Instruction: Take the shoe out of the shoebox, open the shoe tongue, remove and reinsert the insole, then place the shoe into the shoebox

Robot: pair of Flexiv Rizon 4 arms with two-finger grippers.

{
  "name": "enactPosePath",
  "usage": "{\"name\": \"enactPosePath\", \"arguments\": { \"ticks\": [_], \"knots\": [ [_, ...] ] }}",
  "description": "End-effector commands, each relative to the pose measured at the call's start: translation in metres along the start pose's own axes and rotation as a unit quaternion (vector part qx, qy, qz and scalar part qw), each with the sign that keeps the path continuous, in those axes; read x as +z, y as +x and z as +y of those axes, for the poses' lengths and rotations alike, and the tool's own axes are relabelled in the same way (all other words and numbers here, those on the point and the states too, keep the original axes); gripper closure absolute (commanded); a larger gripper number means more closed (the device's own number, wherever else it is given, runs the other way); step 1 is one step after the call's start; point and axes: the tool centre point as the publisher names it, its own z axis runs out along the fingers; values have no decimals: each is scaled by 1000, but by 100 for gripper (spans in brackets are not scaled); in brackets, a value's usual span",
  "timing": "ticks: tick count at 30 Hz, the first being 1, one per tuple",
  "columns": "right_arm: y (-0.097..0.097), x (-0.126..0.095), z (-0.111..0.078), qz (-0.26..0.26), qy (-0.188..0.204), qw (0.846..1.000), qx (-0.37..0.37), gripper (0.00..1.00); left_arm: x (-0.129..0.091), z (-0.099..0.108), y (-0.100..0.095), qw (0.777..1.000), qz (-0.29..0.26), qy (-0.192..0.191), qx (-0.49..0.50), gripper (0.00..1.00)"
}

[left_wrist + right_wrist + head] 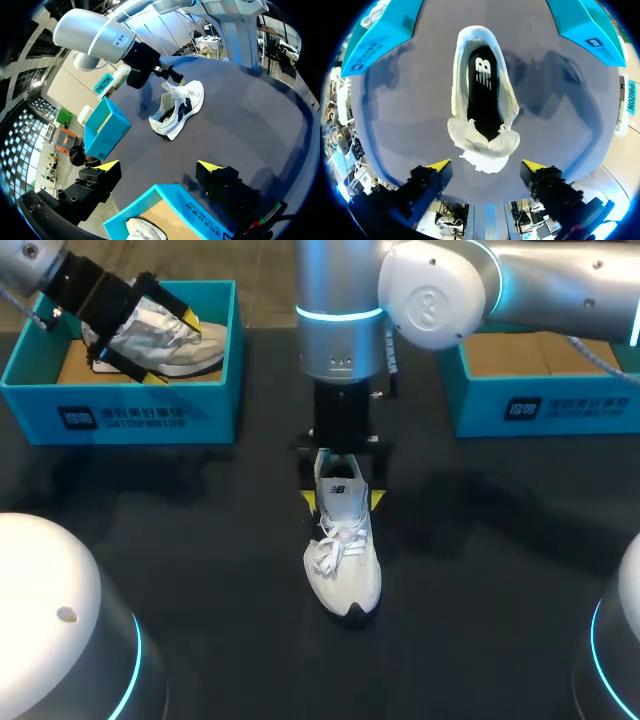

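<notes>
Both grippers spread wide, 1 over each of 2 shoes.
The right gripper [344, 501] has its jaws wide apart on either side of the tongue of the shoe [343, 560], which lies mid-desk [480, 570] with its black insole showing. The left gripper [159, 166], jaws also wide, hangs over a second shoe [165, 340] in the left box [130, 410] at the desk's far left corner. A right box [540, 405] sits at the far right edge.

The shoe [343, 565] lies mid-table, a shoebox [120, 415] at its ten o'clock (a second shoe [185, 345] inside), another box [545, 405] at two o'clock.
</notes>
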Motion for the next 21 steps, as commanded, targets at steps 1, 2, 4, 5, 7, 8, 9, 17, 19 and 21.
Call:
{"name": "enactPosePath", "arguments": {
  "ticks": [1,2,4,5,7,8,9,17,19,21],
  "knots": [
    [-3,2,-5,6,-4,1000,-1,56,-1,0,0,1000,1,-1,0,0],
    [-3,2,-5,7,-4,1000,-2,59,-1,0,0,1000,1,-1,0,0],
    [-3,3,-4,7,-4,1000,-3,62,-1,0,0,1000,1,-1,0,0],
    [-3,3,-4,7,-4,1000,-4,61,-1,0,0,1000,1,-1,0,0],
    [-4,5,-2,8,-3,1000,-5,60,-1,0,0,1000,1,-1,0,0],
    [-3,5,-1,9,-3,1000,-6,60,-1,0,0,1000,1,-1,0,0],
    [-2,5,1,10,-4,1000,-11,62,-1,0,0,1000,1,-1,0,0],
    [5,7,25,17,-16,999,-36,67,-1,0,0,1000,1,-1,0,0],
    [3,10,32,13,-16,999,-40,67,-1,0,0,1000,1,-1,0,0],
    [2,13,39,10,-13,999,-42,69,-1,0,0,1000,1,-1,0,0]
  ]
}}
